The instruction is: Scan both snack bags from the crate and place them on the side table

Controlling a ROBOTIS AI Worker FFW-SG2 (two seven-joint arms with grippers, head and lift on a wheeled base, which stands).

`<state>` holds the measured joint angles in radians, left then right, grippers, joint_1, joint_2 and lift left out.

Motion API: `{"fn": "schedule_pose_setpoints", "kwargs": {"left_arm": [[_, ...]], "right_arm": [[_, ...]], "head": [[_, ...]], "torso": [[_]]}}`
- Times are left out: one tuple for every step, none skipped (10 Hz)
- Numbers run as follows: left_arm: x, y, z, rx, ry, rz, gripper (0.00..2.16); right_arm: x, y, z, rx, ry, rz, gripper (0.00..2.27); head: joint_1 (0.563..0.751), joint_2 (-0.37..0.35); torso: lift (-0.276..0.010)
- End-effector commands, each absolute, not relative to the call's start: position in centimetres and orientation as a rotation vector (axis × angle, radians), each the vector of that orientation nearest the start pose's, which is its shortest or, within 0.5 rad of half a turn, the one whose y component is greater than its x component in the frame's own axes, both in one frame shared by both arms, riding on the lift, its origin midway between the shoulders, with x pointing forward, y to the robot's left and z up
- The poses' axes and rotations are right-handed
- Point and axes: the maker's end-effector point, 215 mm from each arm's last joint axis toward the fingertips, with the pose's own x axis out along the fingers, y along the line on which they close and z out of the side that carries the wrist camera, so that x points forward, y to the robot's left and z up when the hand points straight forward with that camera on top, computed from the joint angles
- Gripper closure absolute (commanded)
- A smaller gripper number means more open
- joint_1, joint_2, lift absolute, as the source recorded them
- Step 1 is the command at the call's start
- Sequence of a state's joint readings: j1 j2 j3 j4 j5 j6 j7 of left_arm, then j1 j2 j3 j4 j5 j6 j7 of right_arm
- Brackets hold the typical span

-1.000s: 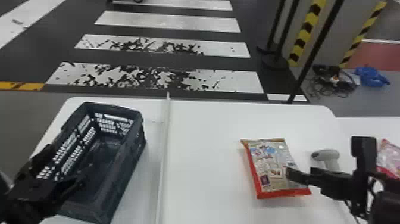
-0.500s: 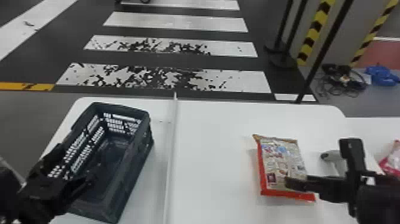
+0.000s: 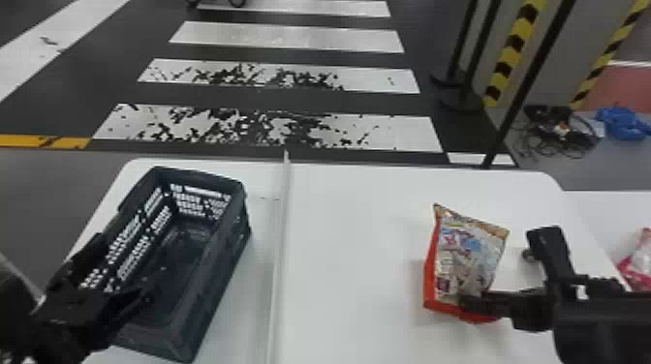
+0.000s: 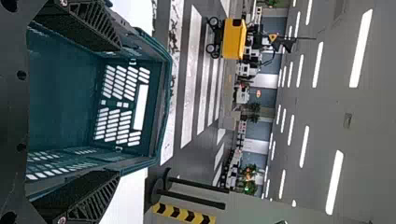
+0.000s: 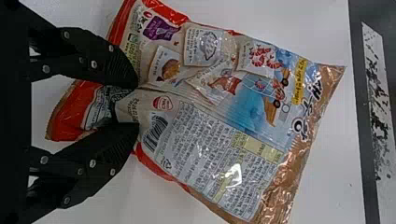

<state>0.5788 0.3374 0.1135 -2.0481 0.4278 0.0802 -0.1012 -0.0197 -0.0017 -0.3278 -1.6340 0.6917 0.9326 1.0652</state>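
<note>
"What are we gripping with our right hand (image 3: 466, 302)?"

"We have it clamped on one end of the red-edged snack bag (image 3: 470, 256), tilted over the right part of the white desk (image 3: 348, 242). Whether it touches the desk, we can't tell."

"And our left hand (image 3: 125, 267)?"

"We have its fingers spread wide over the dark plastic crate (image 3: 208, 179), on the desk's left part."

"Farther right?"

"We see part of a pink-and-white bag (image 3: 642, 261) on the side table (image 3: 600, 205)."
</note>
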Motion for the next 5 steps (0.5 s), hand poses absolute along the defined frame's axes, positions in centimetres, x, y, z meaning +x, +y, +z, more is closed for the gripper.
{"fn": "schedule_pose_setpoints", "kwargs": {"left_arm": [[42.4,29.1,-36.9,-0.087,0.169,-0.156,0.05],[42.4,29.1,-36.9,-0.087,0.169,-0.156,0.05],[42.5,29.2,-36.9,-0.086,0.168,-0.155,0.05],[42.5,29.2,-36.9,-0.086,0.168,-0.155,0.05],[42.5,29.1,-36.9,-0.087,0.169,-0.156,0.05]], "right_arm": [[43.1,-32.0,-54.9,-0.017,0.999,0.358,2.23],[42.8,-32.2,-54.6,-0.048,0.981,0.365,2.23],[43.1,-33.1,-52.6,-0.069,0.938,0.344,2.23],[43.5,-33.6,-50.5,-0.085,0.890,0.331,2.23],[44.0,-34.6,-48.2,-0.084,0.839,0.306,2.23]], "head": [[0.695,-0.042],[0.695,-0.041],[0.695,-0.041],[0.695,-0.044],[0.695,-0.054]], "torso": [[-0.098],[-0.098],[-0.098],[-0.098],[-0.098]]}}
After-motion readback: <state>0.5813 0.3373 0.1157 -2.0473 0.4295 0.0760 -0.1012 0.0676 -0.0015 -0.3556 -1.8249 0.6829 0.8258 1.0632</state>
